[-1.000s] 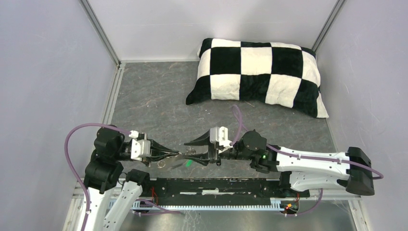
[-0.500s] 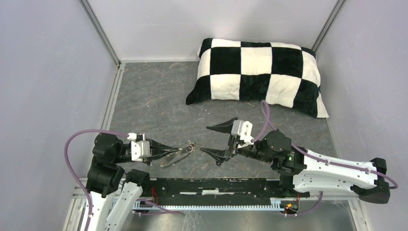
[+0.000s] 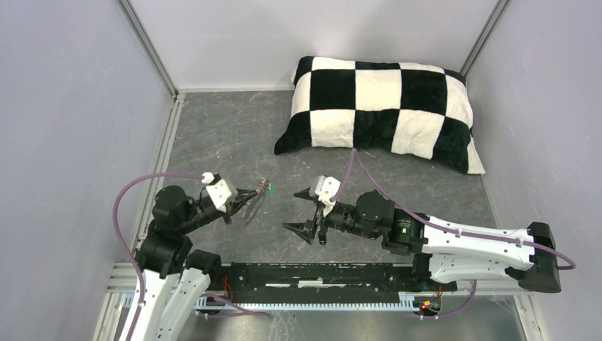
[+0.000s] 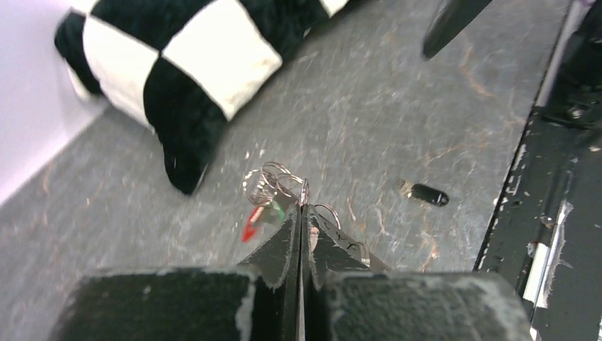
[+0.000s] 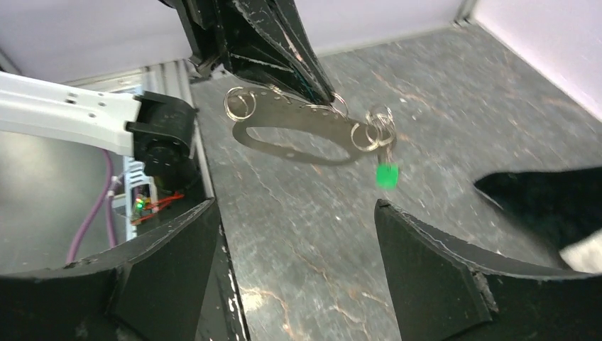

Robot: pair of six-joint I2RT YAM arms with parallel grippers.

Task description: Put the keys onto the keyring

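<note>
My left gripper (image 3: 248,196) is shut on the keyring, a flat grey metal fob (image 5: 298,135) with an oblong slot, and holds it above the floor. Small wire rings (image 5: 376,131) hang at its far end with a green tag (image 5: 387,175). In the left wrist view the shut gripper (image 4: 302,207) grips the fob's edge, with a red tag (image 4: 250,227) and the green tag (image 4: 277,211) beside it. A black oblong key (image 4: 424,193) lies loose on the floor near the black rail. My right gripper (image 3: 298,210) is wide open and empty, to the right of the keyring; it also shows in its own wrist view (image 5: 296,204).
A black-and-white checked pillow (image 3: 383,110) lies at the back right. The black rail (image 3: 319,273) runs along the near edge. Grey walls and metal frame posts (image 3: 149,50) close in the left, back and right sides.
My left gripper has swung the keyring down and away from the near edge. My right gripper pulled back to the right, then came left again, open throughout.
</note>
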